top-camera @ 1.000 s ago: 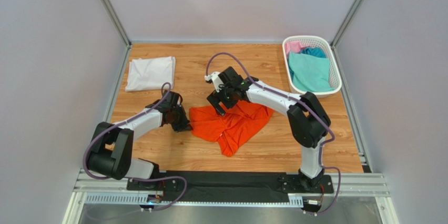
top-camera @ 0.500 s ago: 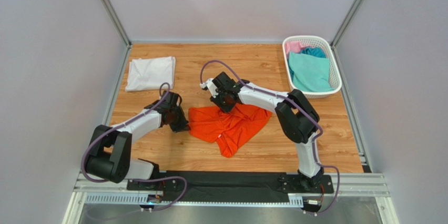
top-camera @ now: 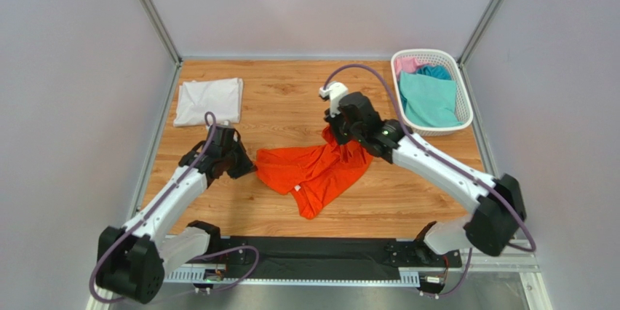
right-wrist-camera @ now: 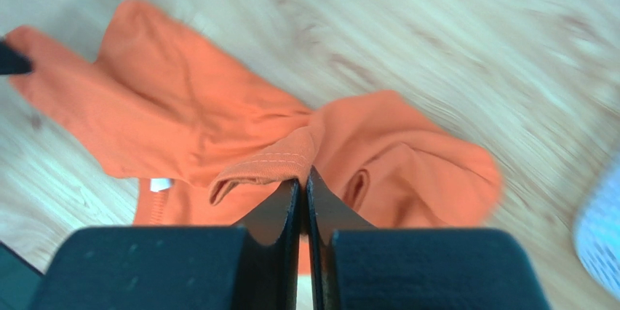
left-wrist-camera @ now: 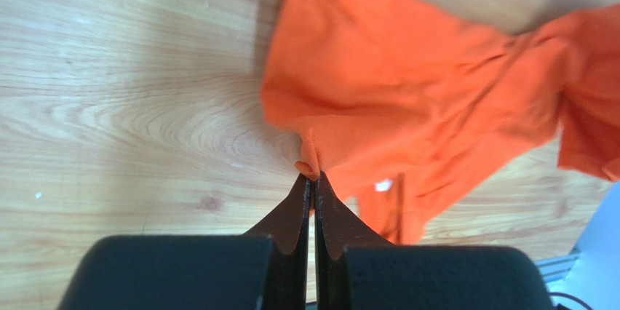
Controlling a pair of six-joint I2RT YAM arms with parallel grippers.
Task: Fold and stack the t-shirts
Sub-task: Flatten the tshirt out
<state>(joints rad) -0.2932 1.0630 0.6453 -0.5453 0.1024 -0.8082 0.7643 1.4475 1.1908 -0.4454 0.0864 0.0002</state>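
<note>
A crumpled orange t-shirt [top-camera: 313, 172] lies mid-table, stretched between both arms. My left gripper [top-camera: 246, 170] is shut on its left edge; a pinch of orange cloth [left-wrist-camera: 309, 168] sits at the fingertips [left-wrist-camera: 300, 193]. My right gripper [top-camera: 336, 135] is shut on a stitched hem [right-wrist-camera: 280, 161] at the shirt's upper right and holds it raised off the wood. The orange shirt [right-wrist-camera: 218, 135] hangs below it. A folded white t-shirt [top-camera: 209, 101] lies at the back left. Teal [top-camera: 428, 99], pink [top-camera: 407, 65] and blue [top-camera: 435, 72] shirts are in the basket.
The white lattice basket [top-camera: 466, 99] stands at the back right corner of the wooden table [top-camera: 284, 92]. Metal frame posts and grey walls enclose the table on three sides. A black base rail [top-camera: 313, 255] runs along the near edge.
My right gripper closed on the shirt's hem and pulled up and to the right. My left arm drew the shirt's left edge slightly left and back, spreading the cloth.
</note>
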